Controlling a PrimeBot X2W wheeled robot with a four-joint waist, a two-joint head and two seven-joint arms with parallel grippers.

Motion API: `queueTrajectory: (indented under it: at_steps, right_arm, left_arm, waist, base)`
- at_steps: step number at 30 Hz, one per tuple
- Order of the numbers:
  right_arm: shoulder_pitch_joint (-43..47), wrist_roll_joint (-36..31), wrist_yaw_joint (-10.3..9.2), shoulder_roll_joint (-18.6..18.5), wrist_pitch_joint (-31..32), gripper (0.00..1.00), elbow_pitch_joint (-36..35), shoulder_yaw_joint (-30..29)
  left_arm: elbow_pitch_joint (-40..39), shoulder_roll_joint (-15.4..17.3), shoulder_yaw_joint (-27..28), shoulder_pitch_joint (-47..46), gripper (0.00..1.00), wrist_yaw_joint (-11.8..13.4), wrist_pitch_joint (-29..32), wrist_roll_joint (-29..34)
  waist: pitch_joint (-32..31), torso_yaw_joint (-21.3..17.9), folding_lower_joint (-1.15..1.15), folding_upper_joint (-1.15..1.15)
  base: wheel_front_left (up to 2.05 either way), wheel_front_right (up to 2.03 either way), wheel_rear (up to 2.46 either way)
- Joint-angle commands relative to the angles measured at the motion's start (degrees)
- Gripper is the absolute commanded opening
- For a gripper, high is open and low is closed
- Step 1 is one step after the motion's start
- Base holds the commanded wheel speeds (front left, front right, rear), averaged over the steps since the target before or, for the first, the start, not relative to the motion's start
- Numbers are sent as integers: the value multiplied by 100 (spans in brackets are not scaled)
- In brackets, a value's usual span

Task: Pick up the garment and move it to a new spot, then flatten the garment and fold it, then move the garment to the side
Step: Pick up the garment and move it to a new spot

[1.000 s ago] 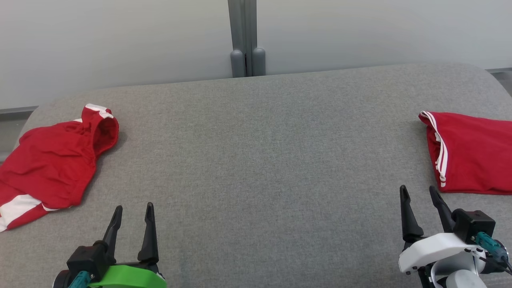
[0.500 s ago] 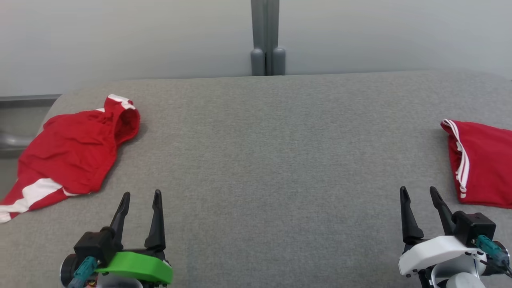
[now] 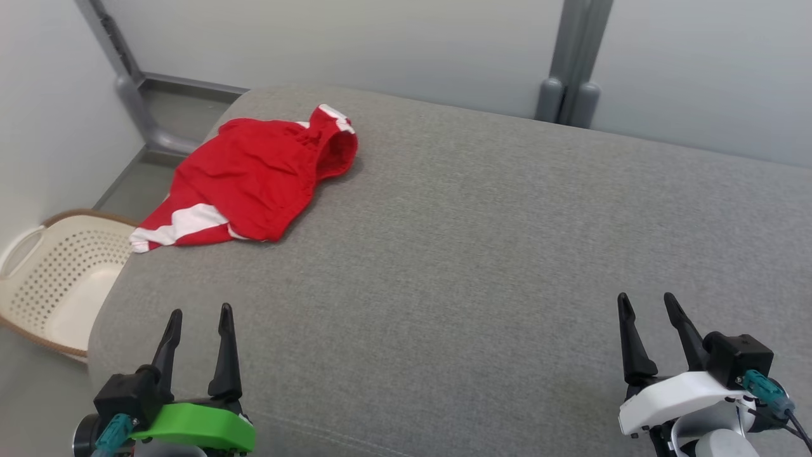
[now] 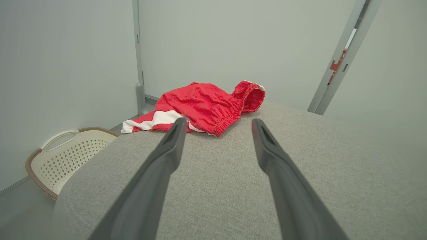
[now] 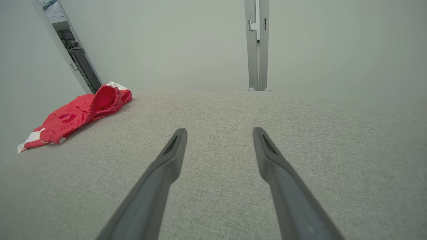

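Observation:
A crumpled red garment (image 3: 254,178) with white stripes lies near the far left corner of the grey padded surface (image 3: 482,254). It also shows straight ahead in the left wrist view as the garment (image 4: 203,106), and at the left of the right wrist view as the garment (image 5: 76,115). My left gripper (image 3: 198,313) stands open near the front left edge, well short of the garment, with nothing between its fingers. My right gripper (image 3: 646,298) is open and empty at the front right. The left gripper (image 4: 218,121) and the right gripper (image 5: 219,130) each show their two spread fingers.
A cream perforated laundry basket (image 3: 57,273) stands on the floor beside the surface's left edge, also seen as the basket (image 4: 63,153). Grey wall panels with metal posts (image 3: 571,63) close off the back. The wide middle of the grey surface lies between garment and grippers.
The head camera has swung left: the red garment now sits nearer the middle, the basket has come into view, and the second red garment at the right has left the picture. Both grippers stay open.

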Motion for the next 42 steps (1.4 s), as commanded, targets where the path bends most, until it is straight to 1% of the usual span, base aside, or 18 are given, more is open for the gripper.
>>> queueTrajectory:
  at_steps: [1, 3, 6, 15, 22, 26, 32, 38, 42]
  right_arm:
    - [14, 65, 1, -15, -26, 100, 13, -13]
    - [39, 58, 1, -15, -24, 100, 58, -17]
    - [-75, 50, 1, -12, 8, 100, 101, 87]
    - [-321, 57, 1, -17, 2, 100, 254, 292]
    - [-137, 104, 1, -16, -39, 100, 253, 156]
    - [-61, 18, 1, -15, -53, 100, 83, 64]
    - [-90, -227, 1, -20, 248, 100, -308, 152]
    - [-284, -406, 1, -263, 715, 100, -989, 278]
    - [-332, -483, 1, -447, 1048, 100, -1608, 285]
  left_arm:
    - [-21, 11, 47, 72, 100, 11, -2, 2]
    - [-38, 10, 123, 118, 100, 20, -2, 15]
    - [-129, 12, 275, 182, 100, 83, -2, -71]
    - [-328, 11, 456, 317, 100, 174, -1, -143]
    - [-139, 11, 423, 0, 100, 133, -2, -75]
    - [375, 14, 354, -468, 100, 121, -2, -217]
    - [1372, 30, 569, -1528, 100, 196, 1, -403]
    - [2589, 213, 761, -2723, 100, 128, 181, -773]
    - [3267, 339, 854, -3447, 100, 63, 506, -1114]
  waist:
    - [43, 764, 0, 0]
    - [43, 944, 0, 0]
    - [108, 1021, 0, 0]
    - [177, 1055, 0, 0]
    - [177, 1013, 0, 0]
    - [267, 924, 0, 0]
    - [669, 489, 0, 0]
    - [1278, -88, 0, 0]
    - [1794, -402, 0, 0]
  base:
    - [0, 0, 0]
    - [0, 0, 0]
    - [0, 0, 0]
    - [0, 0, 0]
    - [0, 0, 0]
    - [0, 0, 0]
    - [0, 0, 0]
    - [0, 0, 0]
    - [0, 0, 0]
